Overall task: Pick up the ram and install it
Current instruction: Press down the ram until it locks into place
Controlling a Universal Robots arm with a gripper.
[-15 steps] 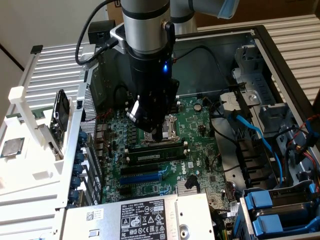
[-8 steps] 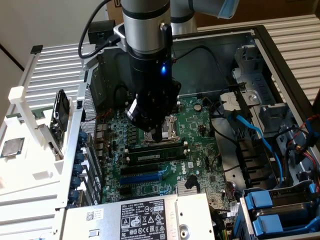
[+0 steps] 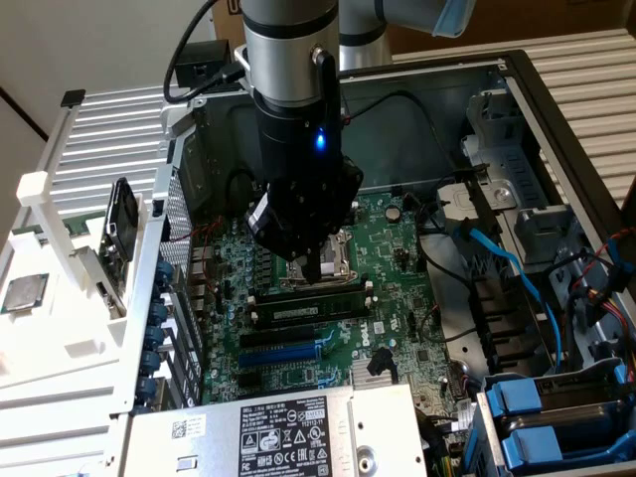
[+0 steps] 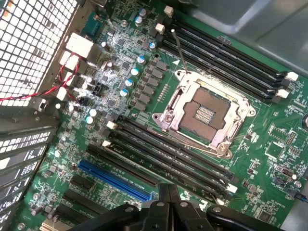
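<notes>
Black and compact, the hand (image 3: 310,260) hangs low over the motherboard (image 3: 397,260), above the empty processor socket (image 4: 204,111); I cannot tell how far open it is or whether it grips anything. Just beside it, the ram (image 3: 310,306) lies along the black slots (image 4: 168,154), apparently seated. It looks light, stiff and fragile, best gripped by its long top edge.

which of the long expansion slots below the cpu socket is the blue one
The blue slot lies just past the bank of black memory slots, on the side away from the CPU socket. Every other long slot there is black, except for a cream one.
</notes>
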